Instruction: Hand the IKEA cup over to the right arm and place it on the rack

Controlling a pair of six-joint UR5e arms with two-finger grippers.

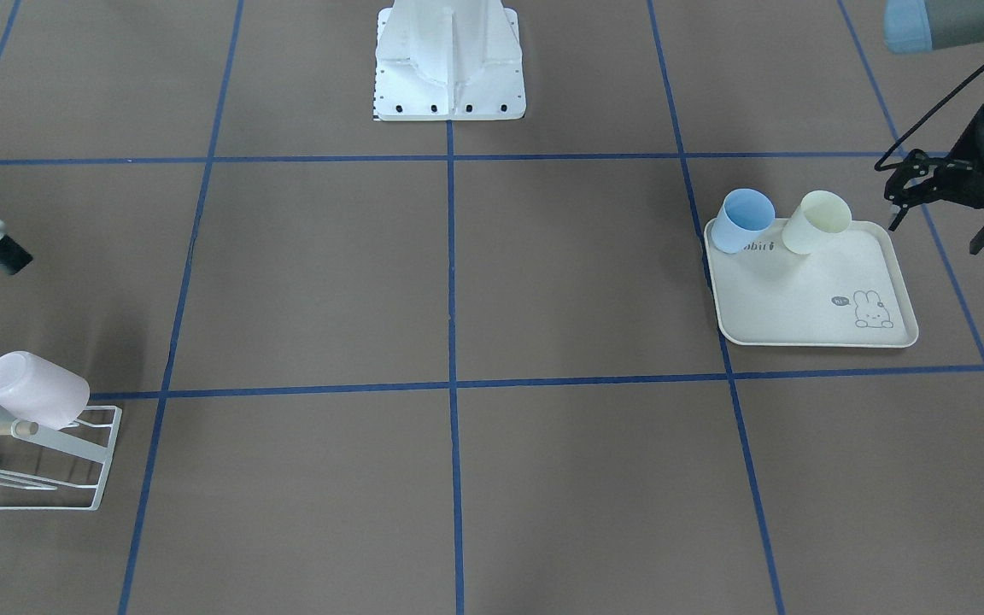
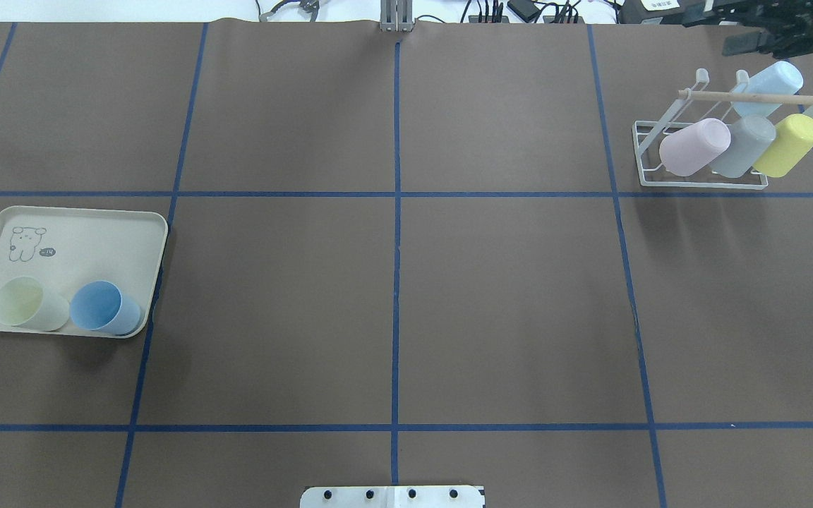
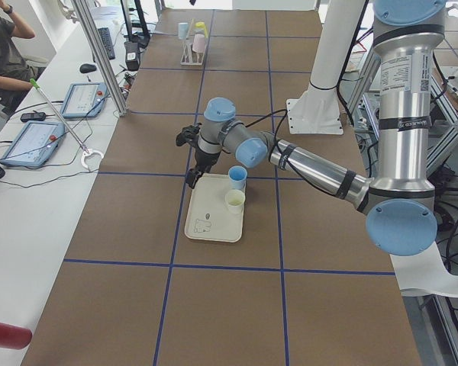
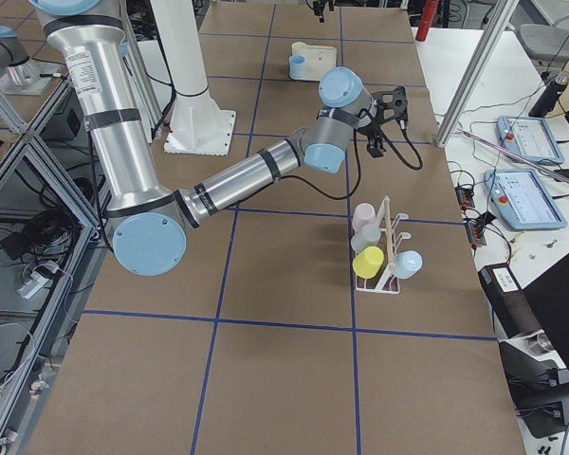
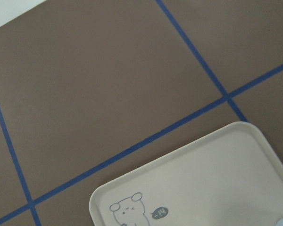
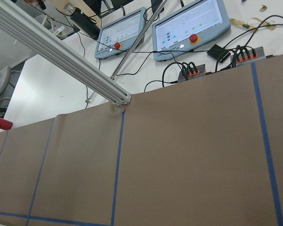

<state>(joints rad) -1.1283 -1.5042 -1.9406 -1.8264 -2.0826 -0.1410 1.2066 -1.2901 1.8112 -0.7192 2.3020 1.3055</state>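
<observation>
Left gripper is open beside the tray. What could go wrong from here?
The blue cup and pale yellow cup stand close together on the tray, so a finger of the left gripper may knock the neighbour. The rack already carries four cups, so hanging another may bump one.

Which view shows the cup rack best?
Overhead exterior: the rack shows whole, rod and four cups distinct. Front-facing crops it at the edge; exterior right shows it whole but smaller; exterior left, tiny; wrist views miss it.

The tray (image 2: 96, 240) with two cups (image 2: 103, 307) lies at the robot's left, the rack (image 2: 745, 96) far right.
</observation>
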